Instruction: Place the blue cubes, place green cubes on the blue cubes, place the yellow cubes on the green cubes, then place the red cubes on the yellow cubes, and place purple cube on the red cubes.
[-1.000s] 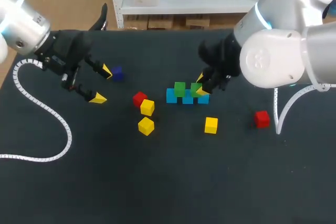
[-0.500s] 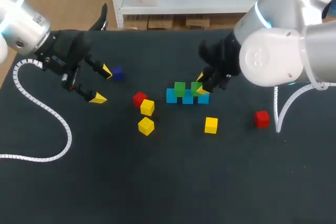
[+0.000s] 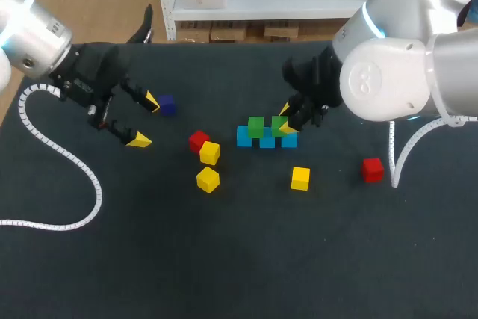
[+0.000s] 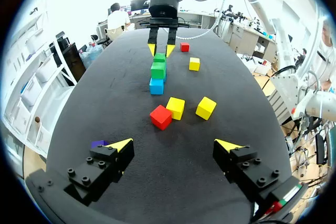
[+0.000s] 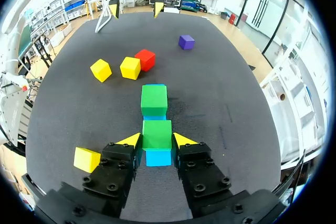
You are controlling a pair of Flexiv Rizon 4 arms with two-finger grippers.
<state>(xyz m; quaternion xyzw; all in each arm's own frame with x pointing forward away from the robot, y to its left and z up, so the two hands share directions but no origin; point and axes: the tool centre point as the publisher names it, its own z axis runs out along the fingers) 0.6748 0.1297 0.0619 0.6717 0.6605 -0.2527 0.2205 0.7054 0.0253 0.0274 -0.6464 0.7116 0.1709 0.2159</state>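
Overhead, purple cube [image 3: 166, 104] shows whole beside left fingers [image 3: 151, 100].

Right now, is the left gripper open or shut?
Open. The left gripper has its yellow tips wide apart, with only bare table between them; the purple cube lies beside one finger, outside the gap.

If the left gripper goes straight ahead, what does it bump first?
Probably the red cube, nearest ahead of the left gripper, with a yellow cube just behind. It might pass above; height is hard to tell.
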